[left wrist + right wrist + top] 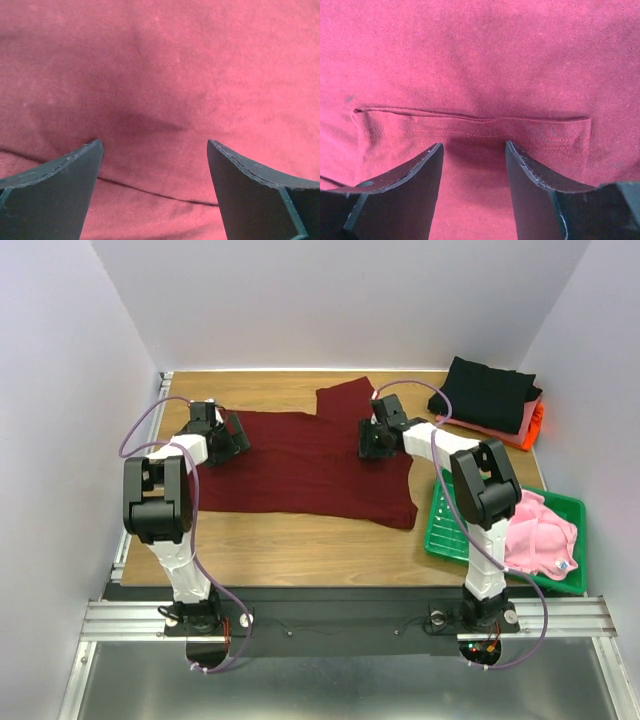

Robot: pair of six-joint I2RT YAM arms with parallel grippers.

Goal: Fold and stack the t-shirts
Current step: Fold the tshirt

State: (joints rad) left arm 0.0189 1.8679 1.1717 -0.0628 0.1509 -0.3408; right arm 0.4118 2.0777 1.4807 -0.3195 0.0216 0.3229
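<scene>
A dark maroon t-shirt (pixel 300 465) lies spread flat across the middle of the table, one sleeve pointing to the back. My left gripper (pixel 236 436) sits low over its left edge, jaws wide open; in the left wrist view the left gripper (pixel 155 146) has only maroon cloth (pixel 160 75) and a dark fold line between its fingers. My right gripper (pixel 372 443) is over the shirt's upper right part. In the right wrist view the right gripper (pixel 473 146) is partly open just short of a stitched band (pixel 470 126), with nothing pinched.
A stack of folded t-shirts stands at the back right: black (pixel 488 390) on top, salmon (pixel 508 427) and orange (pixel 537 422) beneath. A green tray (pixel 441 523) at the right edge holds a light pink t-shirt (pixel 540 532). White walls surround the table.
</scene>
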